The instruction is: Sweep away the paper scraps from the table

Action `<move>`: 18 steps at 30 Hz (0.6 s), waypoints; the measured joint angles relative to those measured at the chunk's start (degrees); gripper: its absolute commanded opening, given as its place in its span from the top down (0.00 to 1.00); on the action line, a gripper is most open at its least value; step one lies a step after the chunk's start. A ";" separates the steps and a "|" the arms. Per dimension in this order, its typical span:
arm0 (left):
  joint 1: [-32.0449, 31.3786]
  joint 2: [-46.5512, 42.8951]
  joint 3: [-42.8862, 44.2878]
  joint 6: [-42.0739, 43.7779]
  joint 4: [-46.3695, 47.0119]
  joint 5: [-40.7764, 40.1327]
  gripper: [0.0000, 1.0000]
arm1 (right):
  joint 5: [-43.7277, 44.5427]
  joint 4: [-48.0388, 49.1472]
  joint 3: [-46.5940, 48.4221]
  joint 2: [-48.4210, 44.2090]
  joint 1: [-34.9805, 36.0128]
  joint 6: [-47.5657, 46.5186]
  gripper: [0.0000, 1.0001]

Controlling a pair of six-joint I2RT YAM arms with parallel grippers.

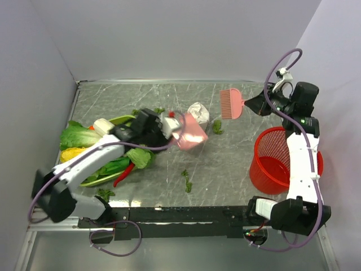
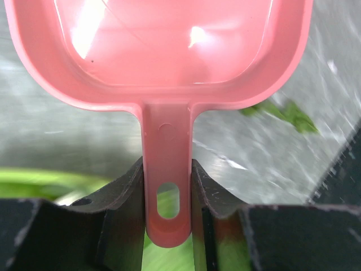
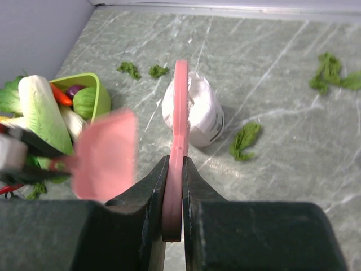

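My left gripper [image 1: 169, 125] is shut on the handle [image 2: 167, 186] of the pink dustpan [image 1: 190, 134], held over the table [image 1: 242, 152] mid-left. My right gripper [image 1: 251, 104] is shut on the handle of a pink brush [image 1: 230, 103], which shows edge-on in the right wrist view [image 3: 180, 113], at the back right. Dark-green paper scraps lie on the table: one right of the white lump [image 1: 217, 127], two near the front middle [image 1: 186, 182], small ones behind the dustpan [image 1: 159, 110], one at the front left [image 1: 105, 194]. Scraps also show in the right wrist view [image 3: 244, 141].
A white crumpled lump [image 1: 198, 113] sits just behind the dustpan. A green tray [image 1: 121, 120] with lettuces, corn and red chillies fills the left side. A red mesh basket [image 1: 271, 164] stands at the right under the right arm. Grey walls enclose the table.
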 measured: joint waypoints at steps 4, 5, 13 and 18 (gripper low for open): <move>8.79 -7.48 2.78 1.38 0.76 0.85 0.99 | -0.37 -1.84 4.46 2.58 2.03 -3.04 1.00; 10.64 -8.41 3.48 1.36 1.31 0.76 0.99 | 0.00 -2.86 5.33 2.95 3.87 -5.05 1.00; 21.66 -15.19 7.13 -2.60 4.35 -0.44 0.99 | 0.76 -14.82 5.31 2.97 27.23 -23.78 1.00; 27.26 -17.73 9.57 -0.50 1.25 -3.13 0.99 | 0.44 -15.80 -0.50 0.94 37.40 -26.58 1.00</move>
